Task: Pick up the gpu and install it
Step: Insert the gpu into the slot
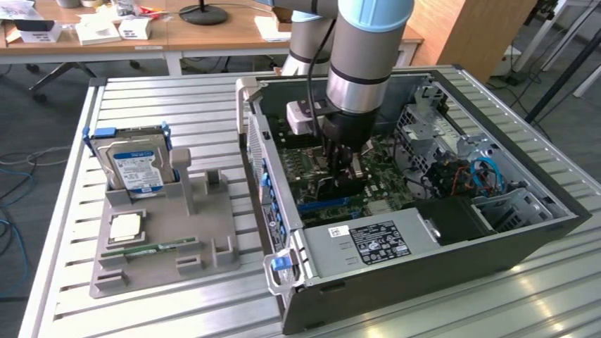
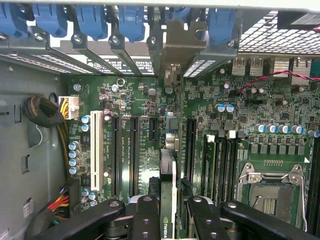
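Observation:
My gripper (image 1: 344,169) is down inside the open computer case (image 1: 526,232), just above the green motherboard (image 1: 385,179). In the wrist view the gpu (image 2: 169,165) is seen edge-on as a thin card running away from the gripper (image 2: 169,205), with black fingers (image 2: 146,212) pressed on either side of it. Its silver end bracket (image 2: 176,47) reaches the rear slot openings under the blue latches. The card stands upright over the motherboard (image 2: 250,115) between long black expansion slots (image 2: 134,152); whether it is seated I cannot tell. In the exterior view the gpu (image 1: 340,186) is a dark shape under the gripper.
A grey fixture (image 1: 169,211) at the exterior view's left holds the silver hard drive (image 1: 136,165), a square chip (image 1: 125,227) and the green memory stick (image 1: 155,248). Inside the case are the power supply (image 1: 371,243), the processor socket (image 2: 272,182) and cable bundles (image 2: 47,117).

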`<action>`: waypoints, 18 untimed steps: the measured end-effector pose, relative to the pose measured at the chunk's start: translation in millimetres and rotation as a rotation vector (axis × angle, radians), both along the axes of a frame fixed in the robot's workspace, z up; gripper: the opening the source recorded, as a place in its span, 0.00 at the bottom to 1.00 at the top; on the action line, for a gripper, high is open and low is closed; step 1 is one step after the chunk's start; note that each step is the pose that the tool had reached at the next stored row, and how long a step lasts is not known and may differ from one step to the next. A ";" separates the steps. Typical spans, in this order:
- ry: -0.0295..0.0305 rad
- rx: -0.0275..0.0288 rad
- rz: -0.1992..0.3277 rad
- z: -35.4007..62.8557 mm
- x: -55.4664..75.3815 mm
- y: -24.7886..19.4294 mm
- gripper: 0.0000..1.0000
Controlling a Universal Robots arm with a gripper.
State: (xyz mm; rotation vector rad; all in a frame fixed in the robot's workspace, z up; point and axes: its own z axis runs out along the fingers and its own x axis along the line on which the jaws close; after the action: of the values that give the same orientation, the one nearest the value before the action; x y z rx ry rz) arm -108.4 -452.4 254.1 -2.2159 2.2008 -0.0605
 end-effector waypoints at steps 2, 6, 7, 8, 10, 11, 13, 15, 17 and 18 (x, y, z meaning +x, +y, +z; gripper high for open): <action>0.0000 -0.0001 0.000 0.0 -0.4 0.0 0.26; 0.0001 0.0000 0.000 0.0 -0.9 0.0 0.26; 0.0001 -0.0001 0.000 0.0 -0.9 0.0 0.26; 0.0001 -0.0002 0.000 0.1 -1.0 -0.1 0.26; 0.0001 -0.0001 0.000 0.0 -1.0 -0.1 0.26; 0.0001 -0.0001 0.000 -0.4 -1.1 -0.1 0.26; 0.0002 -0.0003 0.000 -0.6 -1.1 -0.1 0.26; 0.0002 -0.0002 0.000 -0.7 -1.0 -0.1 0.26; 0.0001 -0.0001 0.000 -0.9 -1.0 0.0 0.26; 0.0001 -0.0001 0.000 -0.9 -1.0 0.0 0.26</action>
State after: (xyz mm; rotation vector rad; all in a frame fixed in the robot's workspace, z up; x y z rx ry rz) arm -109.4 -452.5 253.2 -2.2160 2.2010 -0.0605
